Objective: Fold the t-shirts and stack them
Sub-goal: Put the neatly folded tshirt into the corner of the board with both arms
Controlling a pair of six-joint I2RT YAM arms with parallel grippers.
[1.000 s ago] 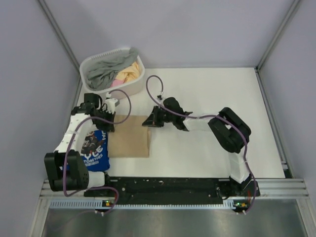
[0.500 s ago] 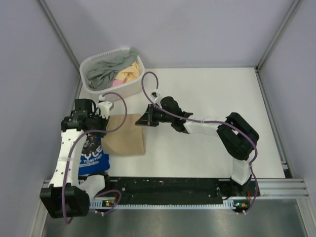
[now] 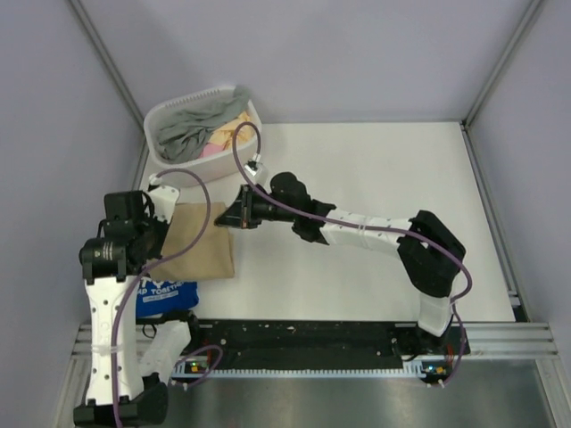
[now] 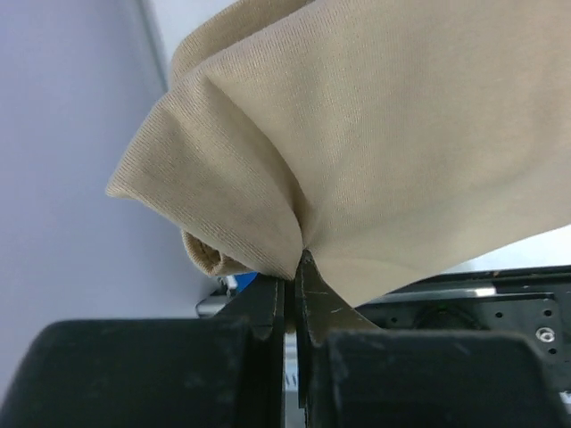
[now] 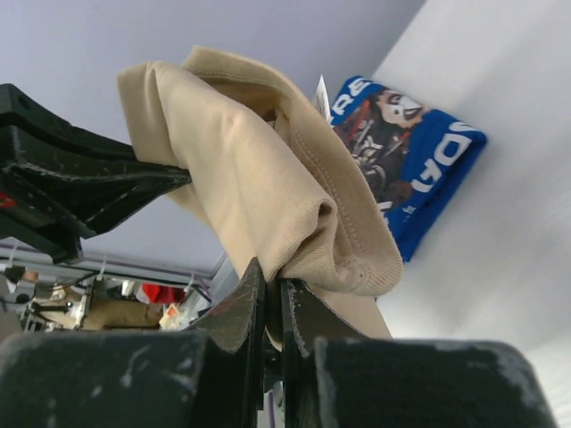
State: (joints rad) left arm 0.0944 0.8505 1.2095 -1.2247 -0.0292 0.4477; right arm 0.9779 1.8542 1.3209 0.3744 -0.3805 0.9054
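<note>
1. Royal blue t-shirt (image 3: 166,292) lies folded on the white table (image 3: 384,178), close to the near edge on the left. White lettering and a dark printed graphic face up. The left arm crosses over it in the top view, so only part of it shows.
2. Just beyond it is the tan t-shirt (image 3: 198,247), folded into a rough rectangle and held between the two arms. Its near edge overlaps the blue shirt's far edge as seen from above. Whether that edge rests on the blue shirt or hangs clear of it cannot be told.
3. The right gripper (image 5: 272,290) is closed down to a thin slit, pinching a bunched, hemmed fold at the tan shirt's right far corner.
4. The left gripper (image 4: 290,287) is likewise clamped nearly together, with a gathered corner of tan cloth nipped between its tips at the shirt's left far corner. Most of the shirt runs out of the wrist camera's frame.
5. Farthest back, a white slotted basket (image 3: 192,95) stands at the table's left far corner. It holds grey cloth with yellow and pink cloth beneath, and these are too crumpled to tell apart as garments.
</note>
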